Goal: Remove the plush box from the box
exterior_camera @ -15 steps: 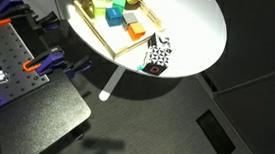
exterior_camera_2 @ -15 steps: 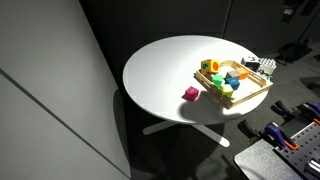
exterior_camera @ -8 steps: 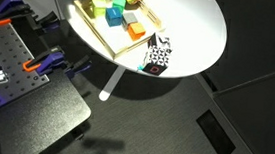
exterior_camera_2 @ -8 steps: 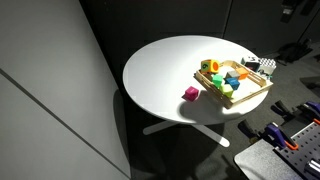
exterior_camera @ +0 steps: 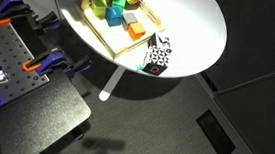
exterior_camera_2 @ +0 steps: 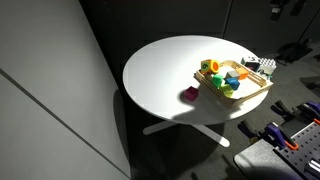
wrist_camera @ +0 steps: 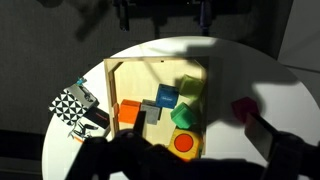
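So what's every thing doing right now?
plush box: lying in the box, not gripped.
box: flat on the table, blocks inside.
gripper: open, holding nothing, clear of the blocks.
pink block: on the table, outside the box.
orange block: in the box.
patterned cubes: beside the box.

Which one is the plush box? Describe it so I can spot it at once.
On the round white table, find the pale wooden tray. The plush box sits in a corner on the side away from the black-and-white patterned cubes; only it shows orange-red with yellow, unlike the plain orange block, teal block and green blocks.
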Action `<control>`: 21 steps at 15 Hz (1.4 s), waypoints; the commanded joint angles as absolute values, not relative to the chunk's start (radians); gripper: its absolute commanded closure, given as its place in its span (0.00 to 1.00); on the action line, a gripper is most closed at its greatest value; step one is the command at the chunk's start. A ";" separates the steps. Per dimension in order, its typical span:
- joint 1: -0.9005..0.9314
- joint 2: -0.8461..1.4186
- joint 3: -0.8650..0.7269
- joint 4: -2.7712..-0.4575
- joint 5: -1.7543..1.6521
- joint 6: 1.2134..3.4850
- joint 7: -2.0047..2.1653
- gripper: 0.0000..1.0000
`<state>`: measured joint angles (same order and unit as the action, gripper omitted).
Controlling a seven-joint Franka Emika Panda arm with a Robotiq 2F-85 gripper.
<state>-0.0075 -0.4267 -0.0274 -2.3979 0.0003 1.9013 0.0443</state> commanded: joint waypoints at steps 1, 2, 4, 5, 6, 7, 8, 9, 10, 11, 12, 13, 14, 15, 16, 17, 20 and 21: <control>-0.017 -0.319 -0.037 -2.307 0.027 1.848 0.037 0.00; -0.018 -0.297 -0.039 -2.300 0.026 1.851 0.033 0.00; -0.021 -0.258 -0.043 -2.295 0.020 1.875 0.027 0.00; -0.022 -0.240 -0.045 -2.293 0.017 1.887 0.025 0.00; -0.023 -0.221 -0.048 -2.295 0.013 1.907 0.018 0.00; -0.024 -0.206 -0.050 -2.297 0.010 1.933 0.015 0.00; -0.025 -0.187 -0.052 -2.300 0.007 1.960 0.012 0.00; -0.027 -0.170 -0.052 -2.301 0.004 1.991 0.014 0.00; -0.028 -0.154 -0.052 -2.304 0.003 2.025 0.013 0.00; -0.028 -0.139 -0.052 -2.307 0.003 2.062 0.014 0.00; -0.029 -0.121 -0.052 -2.306 0.002 2.090 0.018 0.00; -0.030 -0.106 -0.051 -2.305 0.001 2.117 0.023 0.00; -0.030 -0.094 -0.051 -2.304 0.002 2.134 0.027 0.00; -0.031 -0.085 -0.051 -2.304 -0.002 2.149 0.033 0.00; -0.026 -0.107 -0.047 -2.325 0.009 2.132 0.034 0.00; -0.026 -0.097 -0.047 -2.325 0.009 2.144 0.034 0.00; -0.027 -0.089 -0.047 -2.324 0.008 2.152 0.034 0.00; -0.027 -0.089 -0.047 -2.323 0.008 2.152 0.034 0.00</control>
